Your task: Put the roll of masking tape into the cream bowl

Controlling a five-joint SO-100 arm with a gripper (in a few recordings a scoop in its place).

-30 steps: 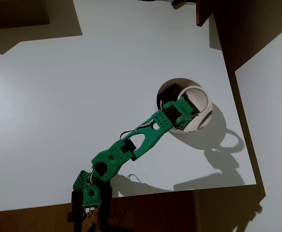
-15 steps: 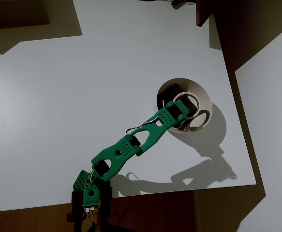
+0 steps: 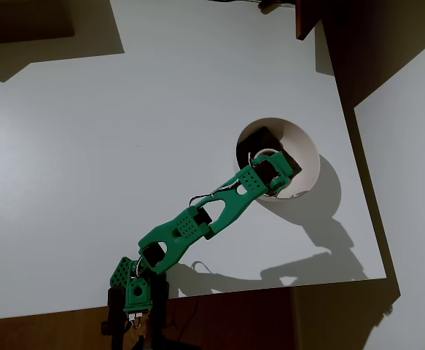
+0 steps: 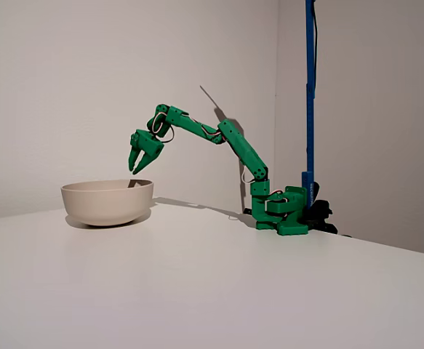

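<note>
Now, from the overhead view, you have one white table [image 3: 110, 146], with one green arm [image 3: 190, 226] rooted at the table's 7 o'clock edge and reaching up toward 2 o'clock. One cream bowl [image 3: 308, 149] sits toward the table's 3 o'clock side, and a dark piece, like a cloth, lies inside at the bowl's 10 o'clock. The gripper [image 3: 274, 169] hangs over the middle of the bowl. A pale curved ring edge, which looks like the one roll of masking tape [image 3: 264, 152], lies inside the bowl at about 10 o'clock of the bowl's centre, mostly covered by the gripper. Its print is too small to read.

From the fixed view, the gripper [image 4: 134, 169] is above the bowl's [image 4: 106, 203] rim at its 1 o'clock side, clear of it, with its fingers pointing down. Its jaws stand a little apart with nothing between them, so it has released. The bowl's wall hides its inside. One blue pole [image 4: 310, 87] stands upright behind the arm's base [image 4: 281, 214].
</note>
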